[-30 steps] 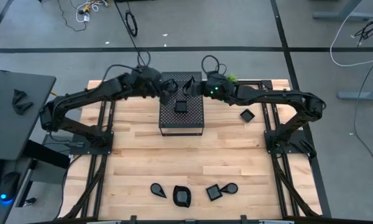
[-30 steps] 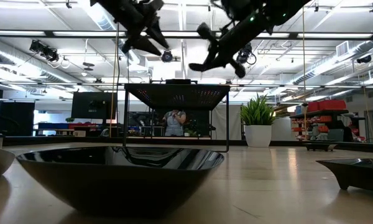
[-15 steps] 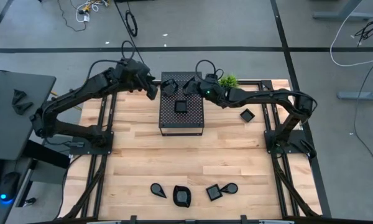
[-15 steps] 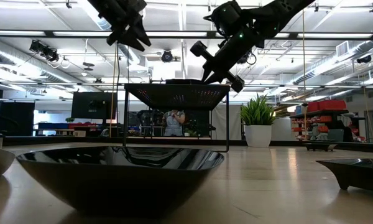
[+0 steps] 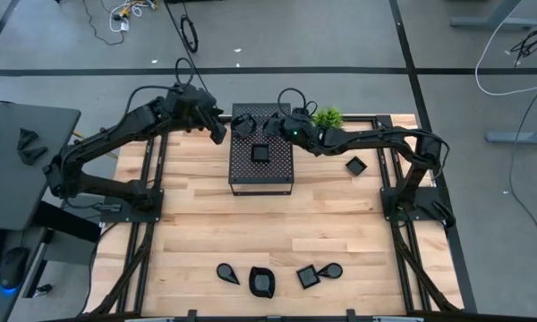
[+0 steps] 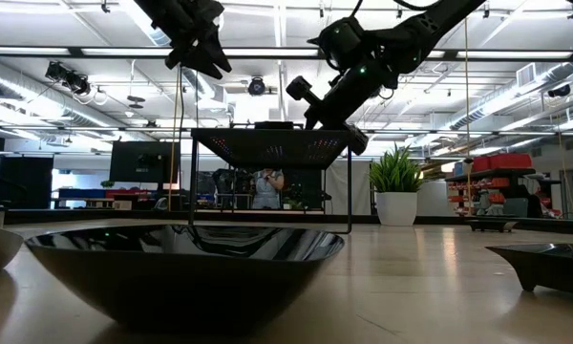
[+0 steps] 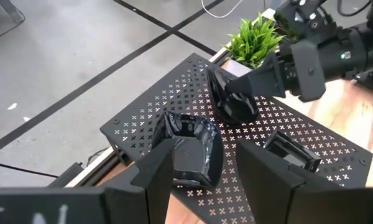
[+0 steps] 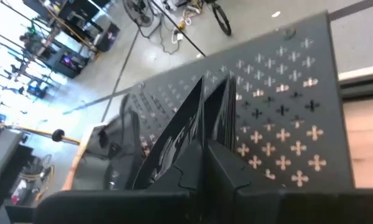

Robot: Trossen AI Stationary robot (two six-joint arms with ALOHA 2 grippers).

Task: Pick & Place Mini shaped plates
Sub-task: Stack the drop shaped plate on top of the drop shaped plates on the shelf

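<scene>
My right gripper (image 5: 275,124) is over the back part of the black perforated box (image 5: 261,175), fingers pinched on a small glossy black plate (image 7: 232,99) held on edge, tilted; from the left wrist view its lower edge looks down at the box top, can't tell if it touches. In my right wrist view the plate's thin rim sits between my two fingers (image 8: 219,140), jaws narrow around it.

My left gripper (image 5: 219,128) hangs just off the box's back-left corner, jaws part open, nothing in them. Left wrist view: a rounded plate (image 7: 189,146) lies on the box top right ahead of my open fingers (image 7: 155,174), and a square plate (image 7: 289,152) lies flat further along the lid. High view shows that square plate near the box middle.

Other plates: one square plate (image 5: 354,165) on the wooden table (image 5: 206,233) to the right of the box, well apart. Four more in a row near the front edge: teardrop (image 5: 226,272), rounded (image 5: 262,283), square (image 5: 307,276), teardrop (image 5: 331,269); the last two touching or nearly.

Small green plant (image 5: 327,116) just behind my right arm, by the box's back-right corner.
</scene>
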